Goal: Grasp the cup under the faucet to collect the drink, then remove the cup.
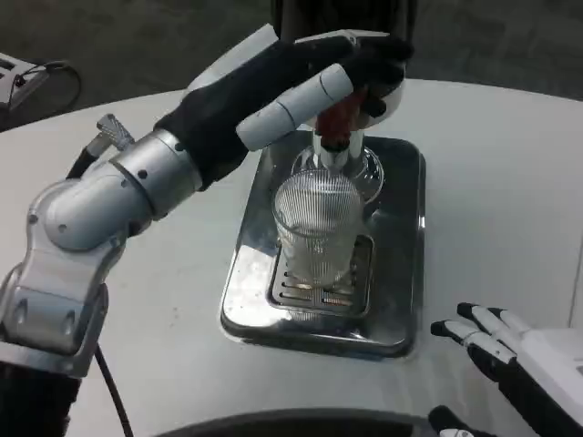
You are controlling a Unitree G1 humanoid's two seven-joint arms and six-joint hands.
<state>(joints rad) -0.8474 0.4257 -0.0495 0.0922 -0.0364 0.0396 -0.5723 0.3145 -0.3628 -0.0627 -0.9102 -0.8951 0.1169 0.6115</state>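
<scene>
A clear ribbed glass cup (318, 231) stands upright on the slotted grate of a shiny metal drip tray (399, 273), right below the faucet spout (333, 146). My left hand (301, 82) reaches over the cup from the left and rests on the top of the faucet, its fingers still fairly open at the red tap handle (342, 114). My right hand (510, 350) lies low at the picture's bottom right, beside the tray, fingers spread and holding nothing. I cannot tell whether liquid is in the cup.
A dark object stands behind the tray beyond the table's far side. A cable and a small device (23, 77) lie at the far left. My left forearm (109, 196) crosses the table left of the tray.
</scene>
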